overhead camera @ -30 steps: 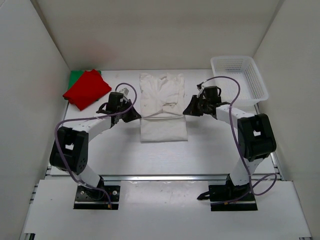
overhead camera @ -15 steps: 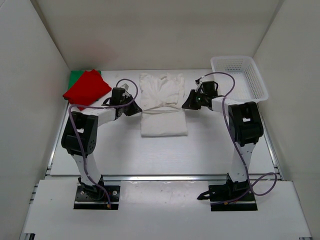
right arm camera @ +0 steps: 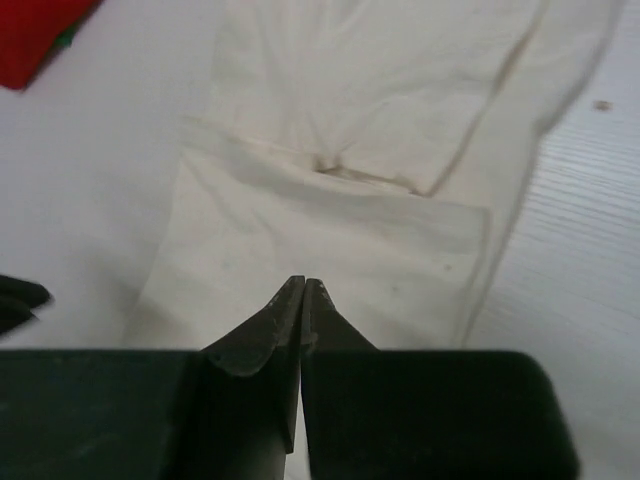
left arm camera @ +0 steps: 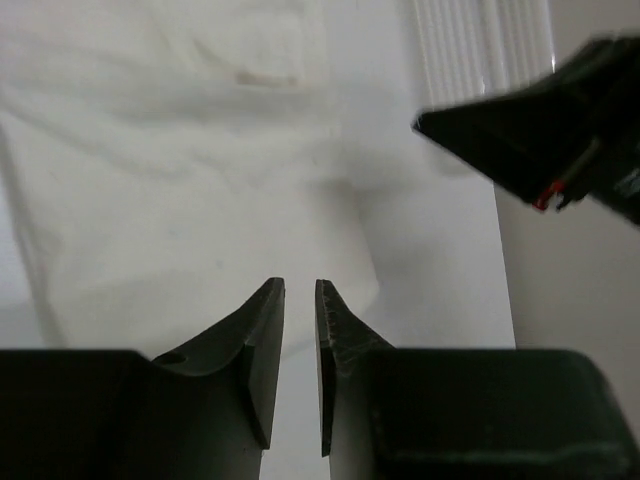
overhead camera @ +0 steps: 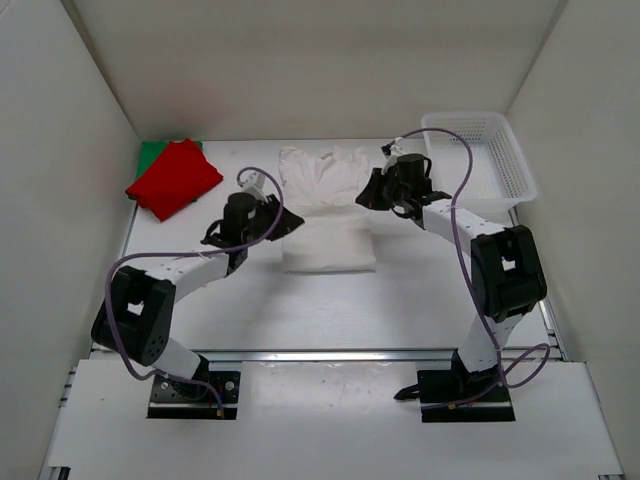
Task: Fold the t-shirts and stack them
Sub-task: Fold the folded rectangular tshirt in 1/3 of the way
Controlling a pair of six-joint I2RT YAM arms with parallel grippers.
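The off-white t-shirt [overhead camera: 325, 205] lies flat in the middle of the table, its lower part folded up over the body. It also shows in the left wrist view [left arm camera: 180, 180] and the right wrist view [right arm camera: 350, 200]. The red t-shirt [overhead camera: 172, 178] lies folded on the green t-shirt [overhead camera: 150, 152] at the far left. My left gripper [overhead camera: 280, 220] hovers at the off-white shirt's left edge, its jaws a narrow gap apart and empty [left arm camera: 300, 285]. My right gripper [overhead camera: 362, 198] is at the shirt's right edge, shut and empty [right arm camera: 303, 280].
A white mesh basket [overhead camera: 480, 155] stands at the far right corner. White walls close in the table on the left, back and right. Bare table lies in front of the off-white shirt.
Both grippers moved away from me along the shirt's sides, and the shirt's near hem shifted away with them. The left arm has since drawn back and risen.
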